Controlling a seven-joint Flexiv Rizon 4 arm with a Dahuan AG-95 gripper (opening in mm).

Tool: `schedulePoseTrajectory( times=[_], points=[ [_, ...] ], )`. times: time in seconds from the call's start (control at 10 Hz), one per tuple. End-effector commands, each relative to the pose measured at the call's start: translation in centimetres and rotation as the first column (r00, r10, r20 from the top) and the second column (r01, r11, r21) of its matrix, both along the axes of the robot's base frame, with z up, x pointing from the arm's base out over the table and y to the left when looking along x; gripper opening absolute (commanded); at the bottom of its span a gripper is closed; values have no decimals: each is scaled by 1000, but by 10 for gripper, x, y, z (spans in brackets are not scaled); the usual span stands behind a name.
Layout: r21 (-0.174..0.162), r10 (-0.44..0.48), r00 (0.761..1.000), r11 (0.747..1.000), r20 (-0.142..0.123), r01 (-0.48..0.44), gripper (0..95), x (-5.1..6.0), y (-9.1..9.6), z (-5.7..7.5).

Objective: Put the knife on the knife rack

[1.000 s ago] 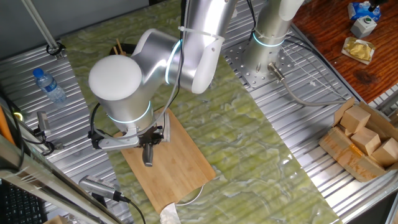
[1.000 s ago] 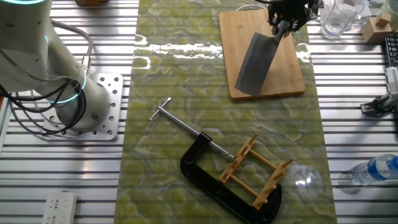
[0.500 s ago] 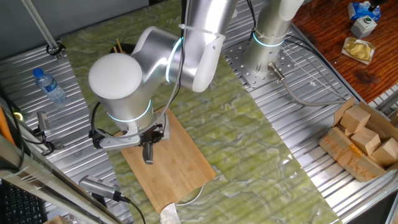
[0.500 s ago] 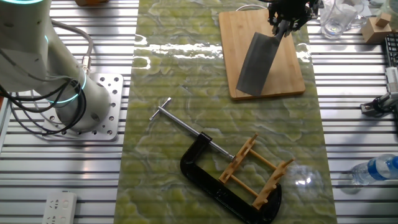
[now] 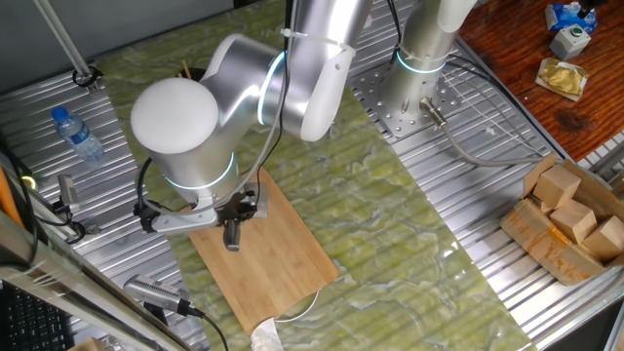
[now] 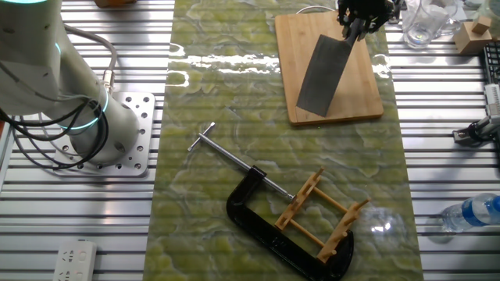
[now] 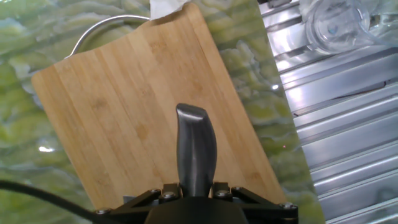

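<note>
Above cutting board (image 6: 332, 74): knife (image 6: 319, 76) in pincer (image 6: 358, 22)

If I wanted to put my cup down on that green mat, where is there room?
Bare mat lies between the cutting board and the black clamp, and left of the board. It is crowded where the clamp surrounds the knife rack.

The robot arm (image 5: 244, 97) hid the knife rack (image 6: 322, 215) in one fixed view; the hand view cut off the claw's (image 7: 194, 194) fingertips.
</note>
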State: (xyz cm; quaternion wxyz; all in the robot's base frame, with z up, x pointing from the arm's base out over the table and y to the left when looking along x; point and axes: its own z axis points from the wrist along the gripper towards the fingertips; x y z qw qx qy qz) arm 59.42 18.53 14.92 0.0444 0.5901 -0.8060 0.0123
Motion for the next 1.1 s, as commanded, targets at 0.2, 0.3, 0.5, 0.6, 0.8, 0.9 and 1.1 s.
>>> schedulePoseTrajectory(
  times=[0.2, 0.3, 0.5, 0.6, 0.8, 0.9, 1.1],
  points=[
    [3, 8, 1000, 1000, 0, -8, 0, -3, 0, 5],
    [3, 11, 1000, 1000, -1, -11, 0, -4, -1, 7],
    [-1, 17, 1000, 1000, -2, -17, 0, -5, 0, 12],
    [-2, 15, 1000, 1000, -4, -15, 0, -5, 1, 13],
    [-1, 13, 1000, 1000, -6, -13, 0, -6, 2, 15],
    [0, 9, 1000, 1000, -8, -9, 0, -6, 2, 18],
    [0, 2, 1000, 1000, -11, -2, 0, -9, 6, 28]
  ],
)
